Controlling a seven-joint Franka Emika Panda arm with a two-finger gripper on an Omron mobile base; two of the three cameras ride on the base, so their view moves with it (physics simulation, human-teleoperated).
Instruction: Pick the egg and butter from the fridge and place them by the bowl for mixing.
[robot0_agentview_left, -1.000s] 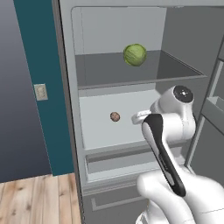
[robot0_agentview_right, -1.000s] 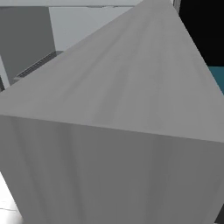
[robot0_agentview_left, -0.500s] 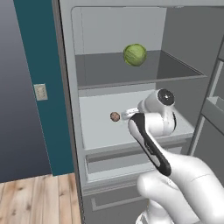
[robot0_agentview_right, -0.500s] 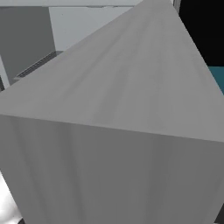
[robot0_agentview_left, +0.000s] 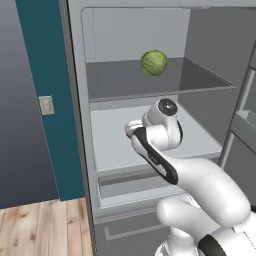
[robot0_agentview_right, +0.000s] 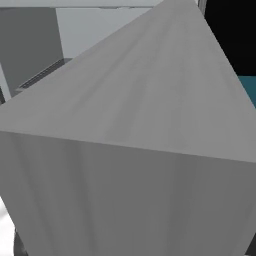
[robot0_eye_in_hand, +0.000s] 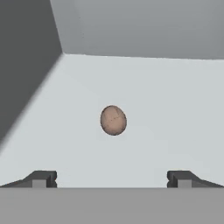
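Gripper (robot0_eye_in_hand: 111, 179) jaws spread wide and empty inside the fridge (robot0_agentview_left: 100, 150), aimed at the egg (robot0_eye_in_hand: 113, 120) on its pale shelf (untouched, ahead of the fingertips). On the shelf above sits a green cabbage (robot0_agentview_left: 154, 63).

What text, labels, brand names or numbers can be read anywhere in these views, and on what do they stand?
None can be read.
The fridge walls and shelves are plain grey, with no print.
The egg and the green cabbage bear no marks.
The pale wall plate on the teal wall shows no writing.
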